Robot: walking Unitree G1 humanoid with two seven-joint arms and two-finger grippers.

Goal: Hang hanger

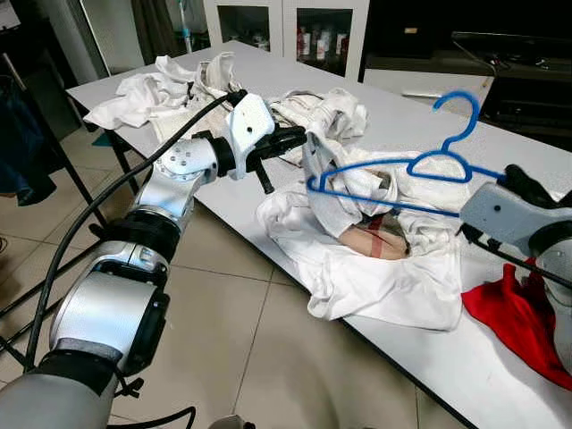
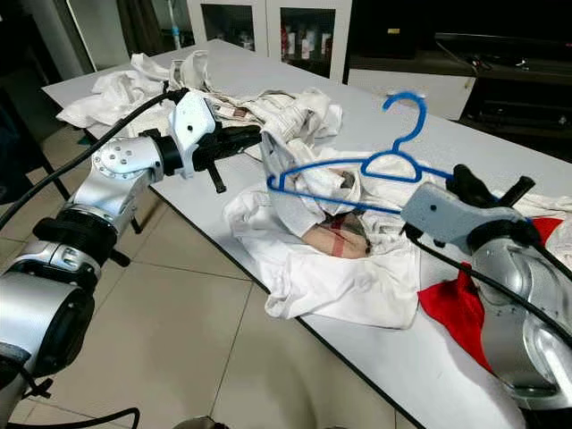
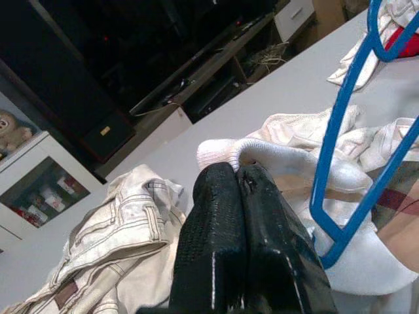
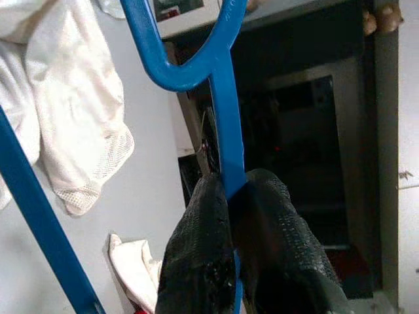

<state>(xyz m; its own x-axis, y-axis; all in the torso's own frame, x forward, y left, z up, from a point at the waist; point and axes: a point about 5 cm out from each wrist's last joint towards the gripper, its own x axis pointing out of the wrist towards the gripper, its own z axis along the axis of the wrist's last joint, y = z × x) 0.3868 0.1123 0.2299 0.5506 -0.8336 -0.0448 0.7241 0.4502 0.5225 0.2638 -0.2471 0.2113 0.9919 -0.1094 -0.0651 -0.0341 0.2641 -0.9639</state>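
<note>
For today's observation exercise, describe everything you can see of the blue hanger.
The blue hanger looks like thin glossy plastic: an open hook on top, sloping shoulders and a lower bar. It is held above the white table, tilted, hook up. The right hand is shut on one end of it. Its other end is in front of a white garment, whose edge the left hand pinches.

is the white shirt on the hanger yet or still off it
Still off. One end of the blue hanger is in front of the white shirt, whose edge the left gripper pinches; the right gripper clamps the other arm, which is bare.
</note>
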